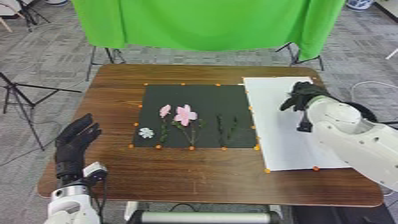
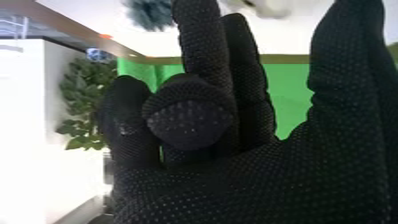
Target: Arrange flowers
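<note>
In the head view my right hand (image 1: 306, 94) is over the upper part of the white sheet (image 1: 289, 142). In the right wrist view the right hand (image 2: 258, 185) has some fingers straight and others bent, with nothing seen between them. A bluish-grey tuft (image 2: 149, 14) and a blurred pale item (image 2: 269, 7) lie beyond its fingertips. My left hand (image 1: 75, 142) is open over the table's left side. On the black sheet (image 1: 200, 93) lie a large pink flower (image 1: 185, 115), a smaller pink one (image 1: 165, 110), a white flower (image 1: 146, 133) and dark green stems (image 1: 233, 129).
Orange markers (image 1: 267, 171) line the edges of both sheets on the brown table (image 1: 178, 175). A green cloth (image 1: 209, 25) hangs behind the table's far edge. A black tripod (image 1: 27, 95) stands at the left. Green foliage (image 2: 82, 100) shows in the right wrist view.
</note>
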Robot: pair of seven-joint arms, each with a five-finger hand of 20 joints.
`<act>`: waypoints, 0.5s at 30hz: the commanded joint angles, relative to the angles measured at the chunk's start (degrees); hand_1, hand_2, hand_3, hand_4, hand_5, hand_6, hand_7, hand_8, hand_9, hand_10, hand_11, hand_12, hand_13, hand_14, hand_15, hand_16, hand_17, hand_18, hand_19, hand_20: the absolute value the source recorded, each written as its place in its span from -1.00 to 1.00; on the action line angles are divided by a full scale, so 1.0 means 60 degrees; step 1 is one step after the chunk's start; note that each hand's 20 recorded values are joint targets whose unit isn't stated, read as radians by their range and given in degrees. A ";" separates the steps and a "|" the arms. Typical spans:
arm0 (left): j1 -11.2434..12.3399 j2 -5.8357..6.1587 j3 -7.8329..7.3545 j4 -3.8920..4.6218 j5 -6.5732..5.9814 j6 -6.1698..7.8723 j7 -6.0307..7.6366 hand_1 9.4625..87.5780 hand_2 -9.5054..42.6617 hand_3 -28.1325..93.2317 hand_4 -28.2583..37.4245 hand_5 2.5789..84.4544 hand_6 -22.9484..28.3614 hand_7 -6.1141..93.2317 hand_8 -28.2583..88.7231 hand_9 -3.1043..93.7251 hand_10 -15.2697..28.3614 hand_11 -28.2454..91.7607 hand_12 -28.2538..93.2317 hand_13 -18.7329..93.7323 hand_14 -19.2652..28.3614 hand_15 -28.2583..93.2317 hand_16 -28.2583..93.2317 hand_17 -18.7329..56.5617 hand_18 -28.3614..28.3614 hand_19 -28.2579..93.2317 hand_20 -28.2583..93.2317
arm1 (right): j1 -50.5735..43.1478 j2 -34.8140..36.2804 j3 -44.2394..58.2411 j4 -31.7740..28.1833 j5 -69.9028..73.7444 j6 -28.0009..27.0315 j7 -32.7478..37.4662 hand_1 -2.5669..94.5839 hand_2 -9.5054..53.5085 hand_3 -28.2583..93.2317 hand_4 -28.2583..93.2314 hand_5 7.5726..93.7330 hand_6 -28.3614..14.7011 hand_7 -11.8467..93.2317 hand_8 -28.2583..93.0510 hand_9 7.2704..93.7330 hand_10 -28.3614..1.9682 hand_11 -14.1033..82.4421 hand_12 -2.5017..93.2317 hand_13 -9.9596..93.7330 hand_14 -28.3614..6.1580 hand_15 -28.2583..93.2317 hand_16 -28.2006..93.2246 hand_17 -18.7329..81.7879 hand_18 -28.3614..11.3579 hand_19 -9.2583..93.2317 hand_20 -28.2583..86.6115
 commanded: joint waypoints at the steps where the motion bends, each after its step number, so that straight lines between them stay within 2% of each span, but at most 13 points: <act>1: 0.0324 -0.0358 0.0217 0.0075 0.0024 -0.0052 -0.0132 -0.11 -0.87 0.64 -0.48 0.13 -0.14 -0.40 -0.69 -0.17 0.20 -0.11 -0.31 0.00 0.40 -0.17 -0.55 0.01 0.51 -0.03 -0.06 | -0.0474 -0.0086 0.0184 0.0210 0.0187 0.0333 0.0098 -0.10 -1.00 0.53 -0.81 0.32 0.39 -0.42 -0.67 0.76 -0.04 -0.29 -0.51 0.96 0.48 0.55 -0.12 0.70 -0.32 1.00 0.55; 3: 0.0310 -0.0398 0.0179 0.0094 0.0041 -0.0113 -0.0166 -0.12 -0.87 0.64 -0.48 0.13 -0.14 -0.40 -0.69 -0.17 0.20 -0.11 -0.30 0.00 0.40 -0.17 -0.55 0.00 0.50 -0.04 -0.06 | -0.0552 -0.0095 0.0127 0.0225 0.0209 0.0520 0.0002 -0.04 -1.00 0.52 -0.84 0.32 0.36 -0.43 -0.56 0.77 -0.02 -0.29 -0.51 0.96 0.49 0.54 -0.12 0.70 -0.31 1.00 0.55; 4: 0.0304 -0.0394 0.0190 0.0082 0.0058 -0.0056 -0.0174 -0.12 -0.88 0.64 -0.48 0.13 -0.14 -0.41 -0.69 -0.17 0.19 -0.11 -0.30 0.00 0.40 -0.17 -0.55 -0.01 0.50 -0.04 -0.06 | -0.0544 -0.0111 0.0067 0.0235 0.0260 0.0636 -0.0027 -0.01 -1.00 0.51 -0.84 0.33 0.35 -0.42 -0.52 0.78 -0.01 -0.29 -0.51 0.97 0.49 0.54 -0.11 0.70 -0.31 1.00 0.55; 7: 0.0330 -0.0401 0.0172 0.0076 0.0030 -0.0082 -0.0179 -0.13 -0.88 0.64 -0.48 0.13 -0.14 -0.41 -0.69 -0.17 0.20 -0.11 -0.30 0.00 0.40 -0.17 -0.55 -0.03 0.49 -0.07 -0.08 | -0.0501 -0.0118 -0.0161 0.0279 0.0113 0.1082 -0.0184 0.11 -0.99 0.43 -0.84 0.41 0.33 -0.42 -0.45 0.82 0.05 -0.27 -0.51 0.98 0.51 0.54 -0.11 0.71 -0.31 1.00 0.56; 8: 0.0358 -0.0363 0.0246 0.0030 -0.0006 0.0008 -0.0118 -0.13 -0.88 0.64 -0.49 0.13 -0.14 -0.41 -0.68 -0.17 0.19 -0.12 -0.30 -0.01 0.41 -0.17 -0.55 -0.03 0.48 -0.09 -0.08 | -0.0463 -0.0122 -0.0241 0.0286 0.0076 0.1257 -0.0203 0.15 -0.96 0.40 -0.84 0.46 0.33 -0.41 -0.43 0.83 0.07 -0.27 -0.51 0.99 0.51 0.54 -0.11 0.72 -0.30 1.00 0.56; 9: 0.0371 -0.0368 0.0236 0.0011 0.0002 -0.0006 -0.0128 -0.14 -0.88 0.64 -0.49 0.13 -0.14 -0.41 -0.68 -0.17 0.19 -0.12 -0.30 -0.01 0.41 -0.17 -0.55 -0.03 0.48 -0.09 -0.08 | -0.0441 -0.0110 -0.0300 0.0283 0.0011 0.1436 -0.0244 0.18 -0.94 0.40 -0.84 0.51 0.35 -0.40 -0.43 0.85 0.06 -0.26 -0.51 0.99 0.51 0.54 -0.11 0.73 -0.30 1.00 0.56; 11: 0.0337 -0.0372 0.0265 0.0034 0.0008 -0.0001 -0.0131 -0.14 -0.88 0.64 -0.49 0.13 -0.14 -0.41 -0.68 -0.17 0.19 -0.12 -0.30 -0.01 0.41 -0.17 -0.55 -0.04 0.48 -0.09 -0.09 | -0.0407 -0.0054 -0.0367 0.0231 -0.0093 0.1756 -0.0330 0.22 -0.90 0.39 -0.85 0.60 0.35 -0.39 -0.41 0.89 0.06 -0.26 -0.51 1.00 0.53 0.55 -0.12 0.74 -0.29 1.00 0.57; 15: 0.0405 -0.0389 0.0228 0.0001 -0.0006 0.0011 -0.0125 -0.15 -0.89 0.65 -0.49 0.13 -0.13 -0.41 -0.68 -0.17 0.20 -0.12 -0.30 -0.01 0.41 -0.17 -0.55 -0.05 0.48 -0.11 -0.09 | -0.0551 0.0106 0.0008 -0.0264 -0.0453 0.1899 -0.0465 0.26 -0.89 0.39 -0.85 0.64 0.31 -0.38 -0.40 0.91 0.07 -0.25 -0.51 1.00 0.54 0.57 -0.12 0.76 -0.28 1.00 0.58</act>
